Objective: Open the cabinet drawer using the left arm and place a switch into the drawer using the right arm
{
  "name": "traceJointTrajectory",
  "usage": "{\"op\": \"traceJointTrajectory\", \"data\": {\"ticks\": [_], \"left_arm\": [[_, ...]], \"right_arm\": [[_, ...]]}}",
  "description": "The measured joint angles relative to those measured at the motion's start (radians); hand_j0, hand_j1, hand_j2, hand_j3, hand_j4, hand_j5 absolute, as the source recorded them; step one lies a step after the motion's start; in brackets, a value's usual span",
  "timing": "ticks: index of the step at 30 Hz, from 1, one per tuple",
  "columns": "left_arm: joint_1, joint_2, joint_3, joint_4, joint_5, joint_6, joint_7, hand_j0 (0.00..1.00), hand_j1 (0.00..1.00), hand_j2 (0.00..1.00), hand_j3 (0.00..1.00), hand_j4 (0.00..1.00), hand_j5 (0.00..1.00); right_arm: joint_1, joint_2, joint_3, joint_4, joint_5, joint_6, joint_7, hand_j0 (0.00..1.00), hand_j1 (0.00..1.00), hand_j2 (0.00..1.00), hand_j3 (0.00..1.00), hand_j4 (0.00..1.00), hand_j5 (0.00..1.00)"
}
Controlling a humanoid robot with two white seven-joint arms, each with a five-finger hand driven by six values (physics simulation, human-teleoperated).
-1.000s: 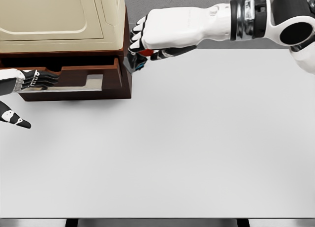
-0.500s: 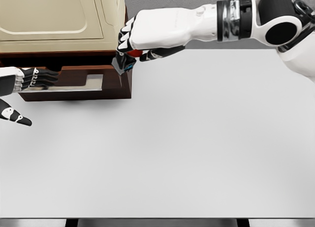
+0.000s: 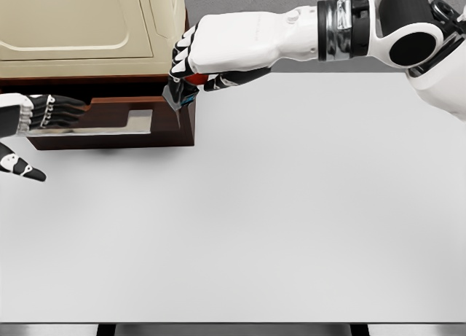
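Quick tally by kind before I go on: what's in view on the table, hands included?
Cabinet: 1
Open drawer: 1
Switch: 1, in the right hand
Hands: 2, the left hand at the drawer
Table: 1
Total: 6

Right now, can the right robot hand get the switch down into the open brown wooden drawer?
Probably yes. The right robot hand holds the small grey switch at the brown wooden drawer's right end, which is open on top with nothing above it.
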Motion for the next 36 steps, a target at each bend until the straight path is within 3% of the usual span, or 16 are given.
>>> {"op": "traceJointTrajectory", "data": {"ticks": [36], "left_arm": [[-0.003, -0.068, 0.03, 0.023, -0.073, 0.091, 0.0, 1.0, 1.0, 1.0, 1.0, 1.0, 1.0]], "right_arm": [[-0.015, 0.007, -0.003, 0.01, 0.0, 0.004, 0.0, 0.57, 0.57, 0.57, 0.57, 0.57, 0.57]]}}
